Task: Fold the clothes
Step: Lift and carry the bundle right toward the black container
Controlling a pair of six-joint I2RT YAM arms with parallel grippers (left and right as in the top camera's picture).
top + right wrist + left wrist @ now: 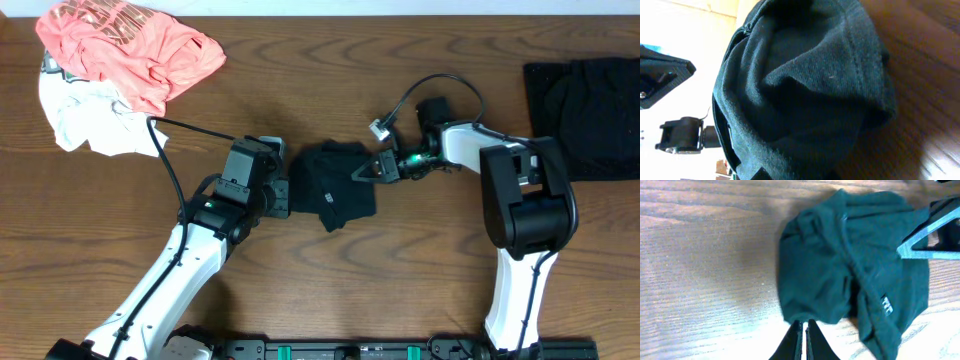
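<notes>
A crumpled black garment (335,185) lies in a heap at the middle of the table. In the left wrist view the garment (850,265) fills the centre. My left gripper (291,196) is at its left edge, shut (804,330), with its tips raised above the table and no fabric showing between them. My right gripper (364,171) is shut on the garment's right edge. In the right wrist view the bunched fabric (805,85) fills the frame and hides most of the fingers (761,173).
A stack of folded black garments (585,110) sits at the far right. A coral-pink printed shirt (130,45) lies over a white garment (85,120) at the back left. Bare wood table (330,290) runs along the front.
</notes>
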